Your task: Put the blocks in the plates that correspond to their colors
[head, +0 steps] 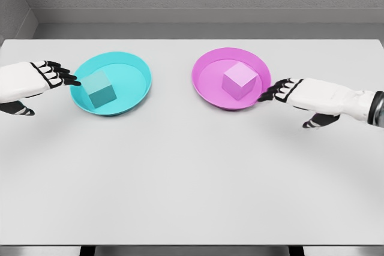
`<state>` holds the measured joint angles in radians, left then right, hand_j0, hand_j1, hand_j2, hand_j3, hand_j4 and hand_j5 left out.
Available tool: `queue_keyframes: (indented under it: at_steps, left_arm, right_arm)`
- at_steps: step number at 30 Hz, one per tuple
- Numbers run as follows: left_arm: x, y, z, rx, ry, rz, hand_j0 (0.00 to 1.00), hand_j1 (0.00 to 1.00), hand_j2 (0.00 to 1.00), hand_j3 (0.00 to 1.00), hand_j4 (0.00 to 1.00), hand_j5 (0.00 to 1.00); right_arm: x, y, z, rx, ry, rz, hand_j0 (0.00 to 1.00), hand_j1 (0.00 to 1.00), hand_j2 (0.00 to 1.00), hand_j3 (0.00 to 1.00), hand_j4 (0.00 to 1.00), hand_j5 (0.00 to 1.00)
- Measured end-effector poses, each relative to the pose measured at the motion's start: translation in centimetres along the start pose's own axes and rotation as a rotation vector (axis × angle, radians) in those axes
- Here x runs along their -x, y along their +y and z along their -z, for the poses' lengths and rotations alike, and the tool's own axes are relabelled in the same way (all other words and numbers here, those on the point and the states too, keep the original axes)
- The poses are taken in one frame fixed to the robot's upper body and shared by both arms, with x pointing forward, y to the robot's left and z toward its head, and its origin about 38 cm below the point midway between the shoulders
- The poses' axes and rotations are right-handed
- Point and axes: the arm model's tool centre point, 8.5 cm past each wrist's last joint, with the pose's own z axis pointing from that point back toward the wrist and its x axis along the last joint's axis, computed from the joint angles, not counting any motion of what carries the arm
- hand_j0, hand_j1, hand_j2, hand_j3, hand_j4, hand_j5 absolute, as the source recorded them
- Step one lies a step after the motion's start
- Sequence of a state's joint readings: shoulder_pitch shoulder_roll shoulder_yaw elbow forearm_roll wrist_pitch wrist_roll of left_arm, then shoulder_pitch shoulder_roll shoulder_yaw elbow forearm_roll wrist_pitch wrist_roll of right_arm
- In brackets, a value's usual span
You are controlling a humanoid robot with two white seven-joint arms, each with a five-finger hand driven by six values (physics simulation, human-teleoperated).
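Observation:
A cyan block (99, 90) sits inside the cyan plate (133, 70) at the left of the table. A pink block (239, 80) rests in the pink plate (207, 73) at the right. My left hand (59, 74) hovers at the cyan plate's left rim, fingers spread and holding nothing. At the pink plate's right rim my right hand (277, 90) is also spread, with nothing in it. Neither hand touches a block.
The white table (192, 172) stretches wide in front of the plates, ending in a front edge near the bottom of the view. A grey wall stands behind the table's far edge.

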<state>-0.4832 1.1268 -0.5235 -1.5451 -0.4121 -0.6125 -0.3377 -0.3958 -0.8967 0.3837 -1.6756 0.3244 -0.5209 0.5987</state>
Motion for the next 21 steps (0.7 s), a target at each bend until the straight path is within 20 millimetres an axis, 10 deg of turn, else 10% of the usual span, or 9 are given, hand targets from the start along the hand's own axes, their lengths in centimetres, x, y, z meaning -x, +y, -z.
queue_keyframes:
  at_steps: [21]
  left_arm:
    - [0.0,0.0,0.0,0.001,-0.001,-0.001,1.0,1.0,1.0,1.0,1.0,1.0]
  right_arm:
    - [1.0,-0.3,-3.4,0.048,0.011,-0.017,1.0,1.0,1.0,1.0,1.0,1.0]
